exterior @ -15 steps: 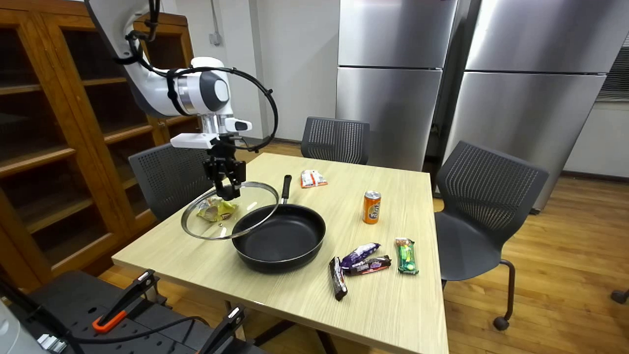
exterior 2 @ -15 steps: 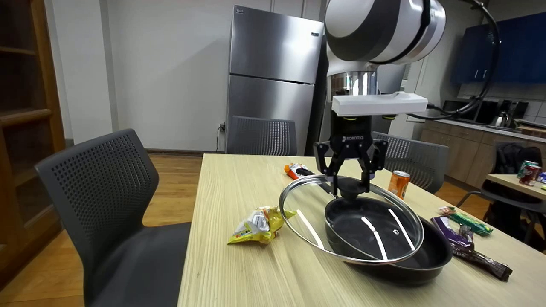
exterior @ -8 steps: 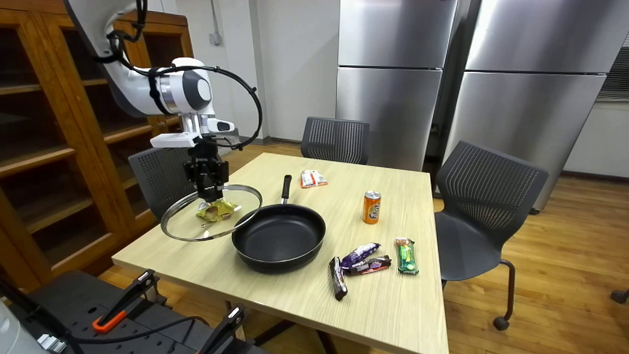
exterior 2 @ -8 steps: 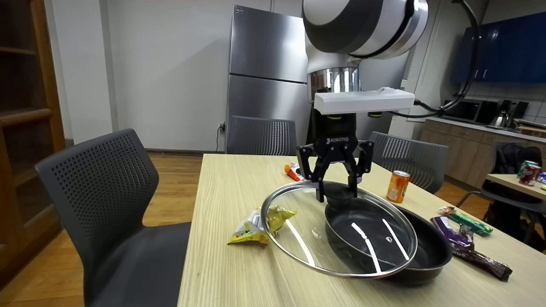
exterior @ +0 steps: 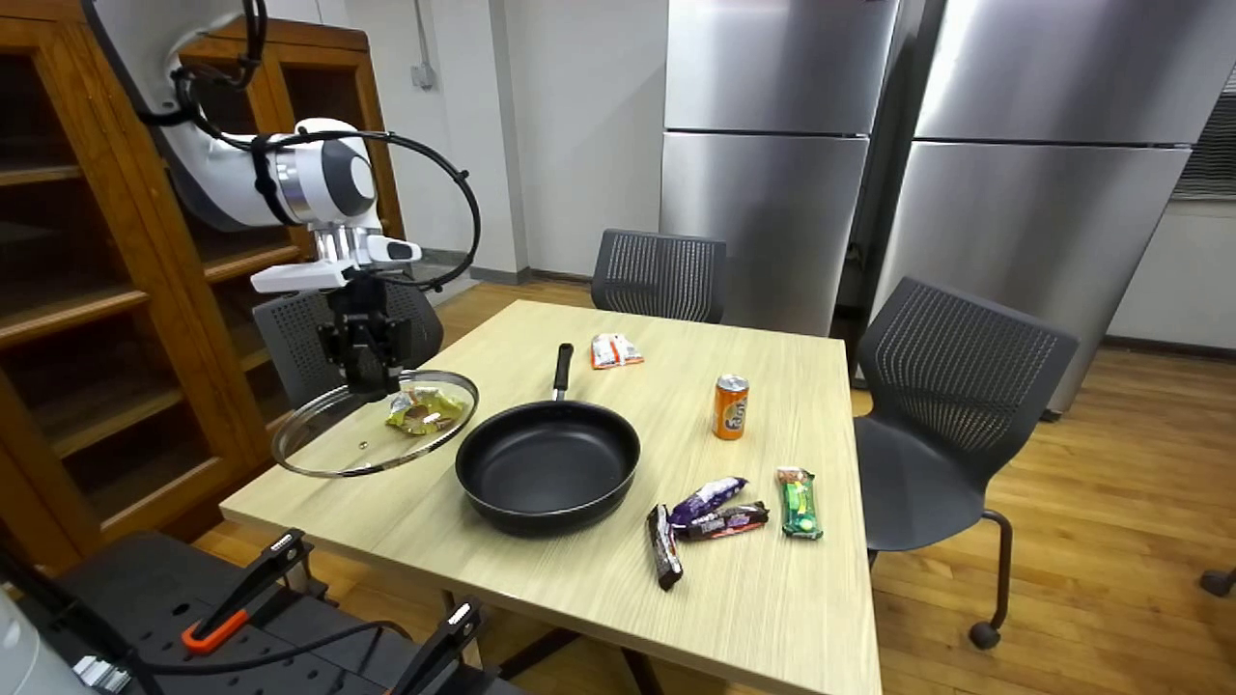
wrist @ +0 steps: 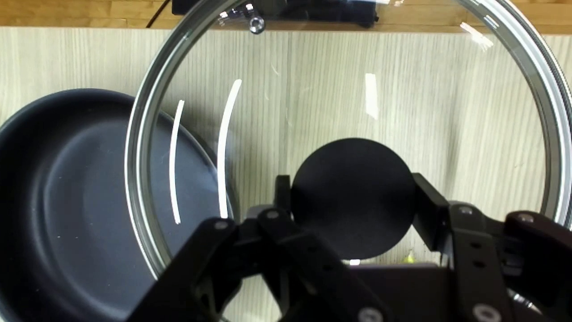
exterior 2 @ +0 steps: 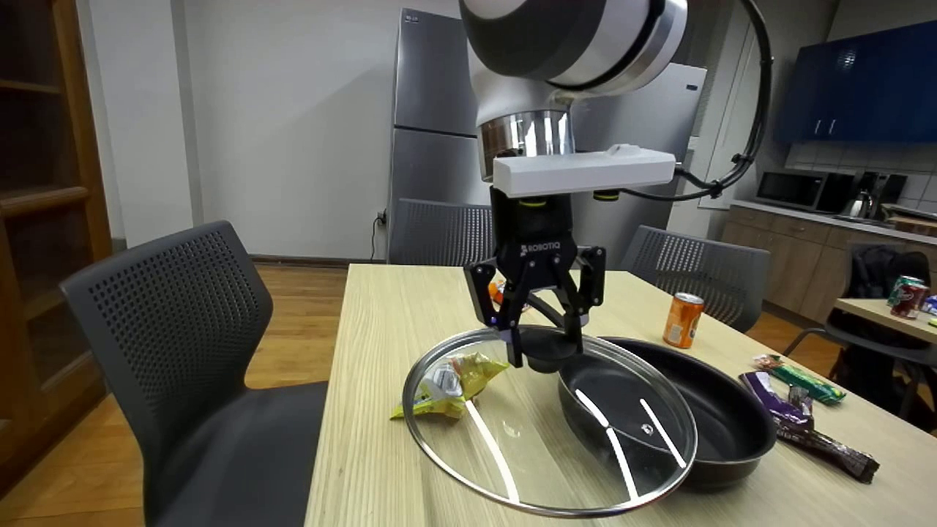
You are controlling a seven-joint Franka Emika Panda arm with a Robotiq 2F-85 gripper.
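Wrist view gets the knob face-on: flat, round, black, fingertips on both sides. It also looks through the clear lid to the table, a strip of floor past the edge, and into the pan, one side of which shows behind the lid. Handle of the pan shows whole in an exterior view; wrist view crops it. Yellow bag is plain in both exterior views, mostly seen through the lid; only a speck near the knob in the wrist view. Can, purple bar and green bar are in both exterior views, outside the wrist frame. White packet is clear in an exterior view; where the microwave and blue cupboards show, the gripper partly blocks it. Clamps appear in an exterior view only.

Gripper: jaws part-way apart, gap filled by the knob, pinched from two sides. Clear in the wrist view; in the exterior view with the clamps, fingertips overlap, so the gap can't be judged there. Lid hangs from that grip above the table, off the pan and beside it, looking tilted in both exterior views. Its rim does not touch the pan.
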